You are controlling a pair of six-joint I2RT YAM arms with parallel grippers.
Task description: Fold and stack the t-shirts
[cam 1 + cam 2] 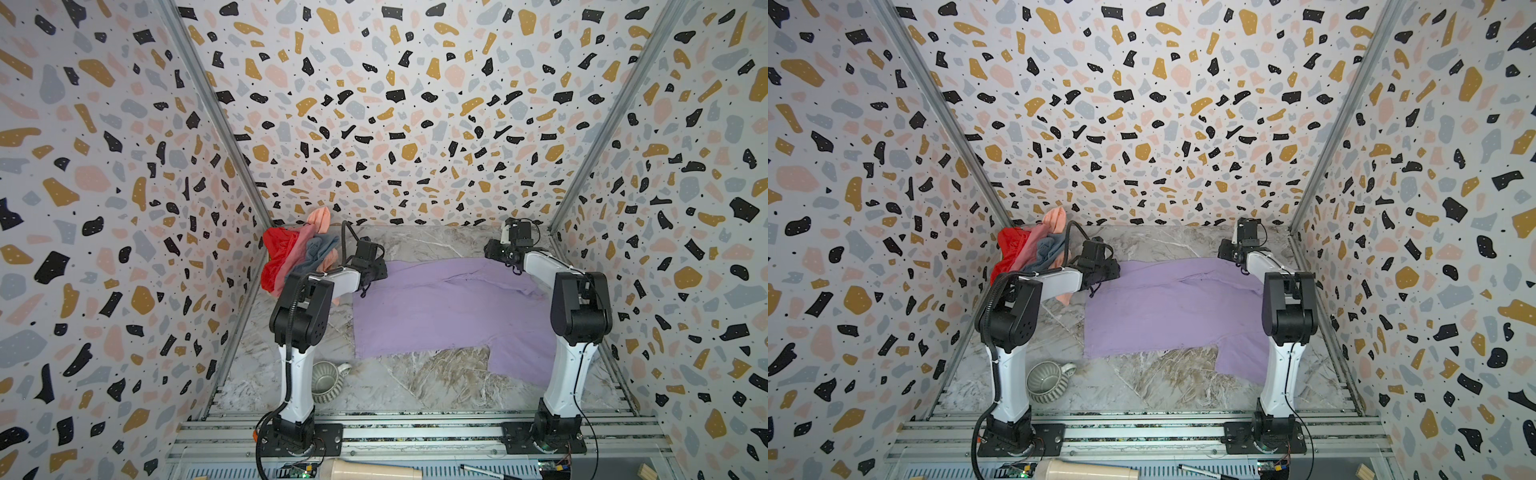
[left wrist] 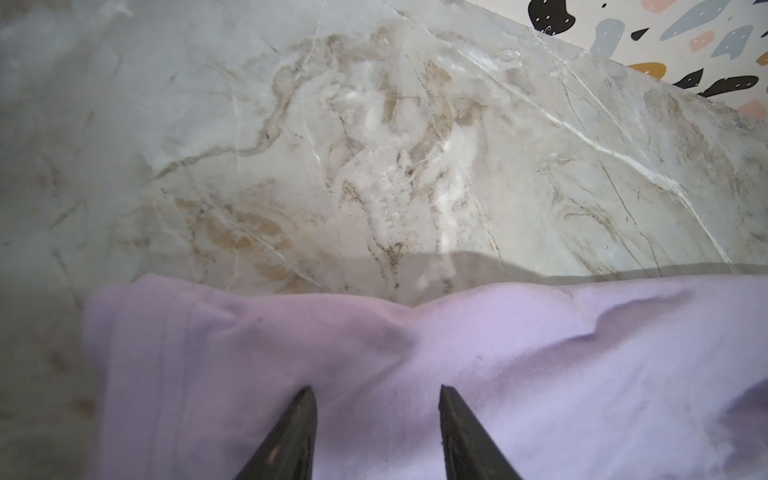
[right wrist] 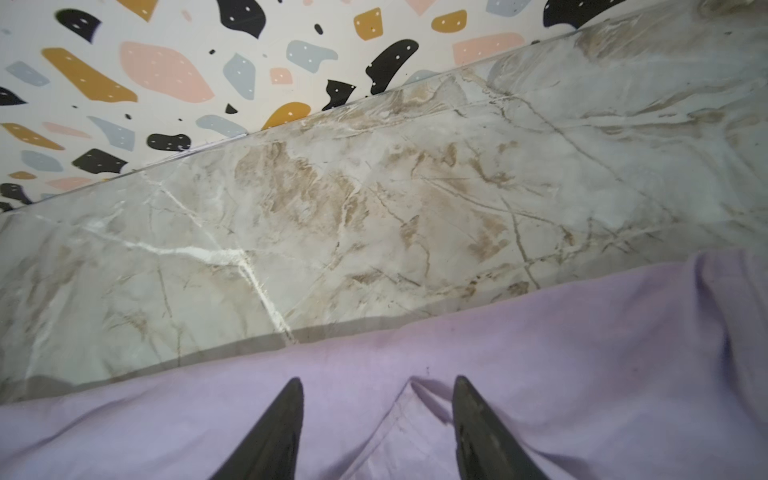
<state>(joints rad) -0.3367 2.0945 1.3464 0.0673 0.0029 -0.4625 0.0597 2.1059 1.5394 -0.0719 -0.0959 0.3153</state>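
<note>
1. Lying spread across the middle of the worktop (image 1: pixel 415 382), the lilac shirt (image 1: pixel 440 311) has its far edge under both grippers.
2. The left gripper (image 2: pixel 376 390) and right gripper (image 3: pixel 376 380) stand with jaws parted over the cloth, gripping nothing.
3. Closing too shallow could catch only one layer, so the fold would sag or skew.
4. The other shirts (image 1: pixel 299 253) sit heaped at the worktop's far left corner.

Booth: terrazzo-print walls (image 1: pixel 395 104), marble-look table (image 1: pixel 415 382)
Walls on 3 sides, white w/ black, ochre, pink & grey-blue blobs; grey metal posts (image 1: pixel 214 104) at both back corners; table grey-white w/ tan veins & thin white cracks; alu rails (image 1: pixel 415 432) along its near edge; light soft, even
</note>
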